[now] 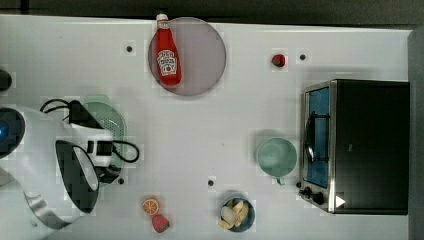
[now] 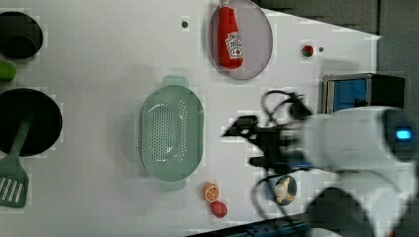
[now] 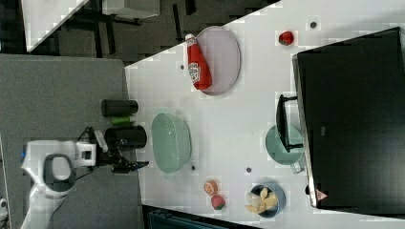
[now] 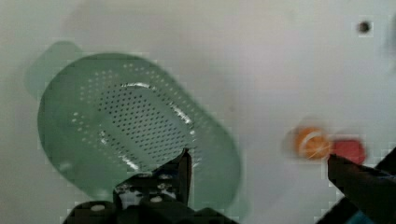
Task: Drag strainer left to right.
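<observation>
The strainer (image 2: 171, 133) is a pale mint-green oval basket with rows of small holes, standing on the white table. It is on the top view's left (image 1: 111, 120), partly covered by my arm. My gripper (image 4: 266, 170) hangs above the table, open, with nothing between its fingers. In the wrist view one fingertip (image 4: 184, 165) is over the strainer's (image 4: 135, 126) rim and the other is over the bare table near the orange slice. The left view shows the gripper (image 2: 245, 143) raised, to the right of the strainer.
A ketchup bottle (image 1: 167, 52) lies on a grey plate (image 1: 205, 55). A green cup (image 1: 276, 156) stands beside the black toaster oven (image 1: 370, 145). A bowl of chips (image 1: 237, 214), an orange slice (image 1: 151, 205) and a red toy fruit (image 1: 160, 223) sit near the front edge.
</observation>
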`<act>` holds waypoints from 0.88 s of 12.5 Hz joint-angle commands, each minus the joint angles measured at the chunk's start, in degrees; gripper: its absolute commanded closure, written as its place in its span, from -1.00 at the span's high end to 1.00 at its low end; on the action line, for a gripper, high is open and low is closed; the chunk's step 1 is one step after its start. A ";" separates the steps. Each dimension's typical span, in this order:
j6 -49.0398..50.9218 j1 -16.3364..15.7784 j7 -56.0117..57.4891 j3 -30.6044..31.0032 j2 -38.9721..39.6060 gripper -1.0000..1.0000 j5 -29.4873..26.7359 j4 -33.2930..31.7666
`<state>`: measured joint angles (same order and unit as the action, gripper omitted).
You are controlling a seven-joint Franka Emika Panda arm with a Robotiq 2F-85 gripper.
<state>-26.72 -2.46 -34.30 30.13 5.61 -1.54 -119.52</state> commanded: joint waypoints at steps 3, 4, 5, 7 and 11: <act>-9.96 -1.54 -35.28 1.80 7.62 1.00 3.15 1.41; -11.72 -1.98 -40.86 1.73 10.24 1.00 5.39 1.32; -13.52 -2.39 -45.68 1.67 12.85 1.00 7.77 1.30; -18.37 -2.98 -49.63 1.55 17.68 1.00 12.78 1.30; -25.40 -3.09 -49.58 0.31 24.38 1.00 15.83 1.30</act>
<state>-52.46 -4.85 -80.12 31.56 30.94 13.81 -118.06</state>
